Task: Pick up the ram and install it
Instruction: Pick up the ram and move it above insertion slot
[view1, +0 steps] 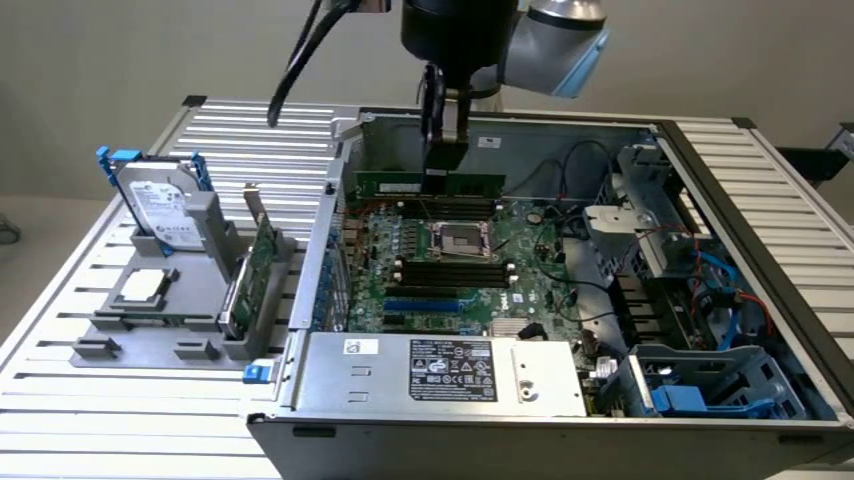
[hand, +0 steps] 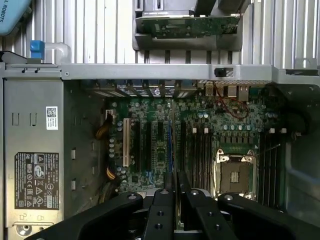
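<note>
Ram (view1: 394, 186) likely light, stiff, thin and brittle. Chips and bottom contacts best left untouched; hold belongs on top edge, mid-length. Gripper (view1: 445, 172) pinches it just there, fingers closed on board. From exterior view's left: expansion card (view1: 260, 265) on rack outside, then ram, long narrow green stick, level above motherboard (view1: 534, 290) inside open case (view1: 534, 150).

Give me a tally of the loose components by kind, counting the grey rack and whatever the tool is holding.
Ram stick, gripped by the tool: 1
Hard drive, on the grey rack: 1
Expansion card, on the rack: 1
Processor chip, on the rack: 1
Total: 4
</note>
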